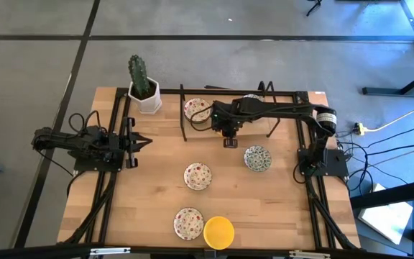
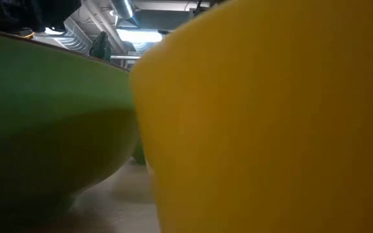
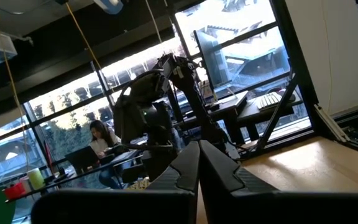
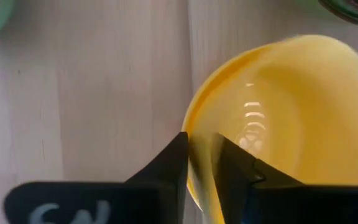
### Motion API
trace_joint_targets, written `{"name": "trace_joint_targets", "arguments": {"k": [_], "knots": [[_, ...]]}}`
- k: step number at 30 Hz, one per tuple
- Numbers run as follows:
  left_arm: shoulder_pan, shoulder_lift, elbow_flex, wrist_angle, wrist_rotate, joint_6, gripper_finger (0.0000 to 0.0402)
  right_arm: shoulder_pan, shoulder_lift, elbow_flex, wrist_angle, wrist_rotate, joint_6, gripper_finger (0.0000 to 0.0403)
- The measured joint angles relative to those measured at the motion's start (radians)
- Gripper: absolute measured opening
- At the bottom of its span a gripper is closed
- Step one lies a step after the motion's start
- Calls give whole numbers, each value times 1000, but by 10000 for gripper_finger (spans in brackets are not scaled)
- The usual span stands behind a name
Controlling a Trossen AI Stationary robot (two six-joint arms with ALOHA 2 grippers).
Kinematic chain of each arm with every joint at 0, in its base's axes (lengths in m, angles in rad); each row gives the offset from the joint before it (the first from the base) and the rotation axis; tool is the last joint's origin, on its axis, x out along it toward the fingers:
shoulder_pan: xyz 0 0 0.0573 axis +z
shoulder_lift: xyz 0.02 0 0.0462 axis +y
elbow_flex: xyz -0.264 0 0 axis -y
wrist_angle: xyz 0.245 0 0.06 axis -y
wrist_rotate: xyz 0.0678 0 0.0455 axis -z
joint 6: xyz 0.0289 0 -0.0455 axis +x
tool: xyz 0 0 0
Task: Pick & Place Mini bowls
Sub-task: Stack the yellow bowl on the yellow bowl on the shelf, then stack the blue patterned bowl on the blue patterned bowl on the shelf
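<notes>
The high view looks straight down on the whole wooden bench (image 1: pixel 264 201); the low view sits against a plain yellow mini bowl (image 2: pixel 271 129), and the right wrist view sees another one close up.

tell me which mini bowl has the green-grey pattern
The green-grey bowl on the table's right side, by the right arm's base; another is at the back, partly hidden by the right arm, and the other patterned bowls are red-speckled.

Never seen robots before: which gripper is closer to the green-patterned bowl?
Right. The right gripper is just beside the green-patterned bowl; the left gripper sits across the table, far off.
</notes>
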Motion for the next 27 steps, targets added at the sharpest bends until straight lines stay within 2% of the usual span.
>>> {"name": "trace_joint_targets", "arguments": {"k": [9,14,18,22,27], "knots": [[0,0,0,0,0,0,5,0,0,2,-2,8,-4,110],[0,0,0,0,0,0,2,0,0,67,-42,8,-4,119],[0,0,0,0,0,0,2,0,0,143,-111,8,16,118],[0,0,0,0,0,0,7,7,-1,163,-122,8,67,115],[0,0,0,0,0,0,5,50,0,108,-154,34,65,70]]}}
